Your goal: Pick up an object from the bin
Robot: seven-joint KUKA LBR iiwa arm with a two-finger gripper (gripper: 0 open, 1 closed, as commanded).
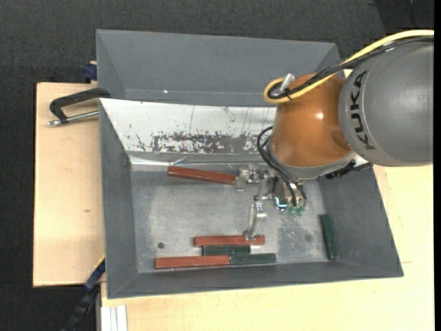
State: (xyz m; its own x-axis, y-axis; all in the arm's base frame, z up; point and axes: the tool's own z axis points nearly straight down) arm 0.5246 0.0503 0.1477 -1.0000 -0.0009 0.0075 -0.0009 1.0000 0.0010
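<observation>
My gripper (252,202) hangs under the orange cover in the right half of the bin and stands open, with nothing between its fingers. One fingertip (244,176) is at the right end of a red-brown bar (203,176) that lies along the back of the bin floor. The other fingertip (258,227) reaches down to the right end of a second red-brown bar (226,240) near the front. Whether either tip touches its bar I cannot tell.
In front of the second bar lie two dark green bars (241,253) and a third red-brown bar (191,261), close together along the front wall. Another dark green bar (329,236) lies alone at the right. The arm covers the bin's right back corner.
</observation>
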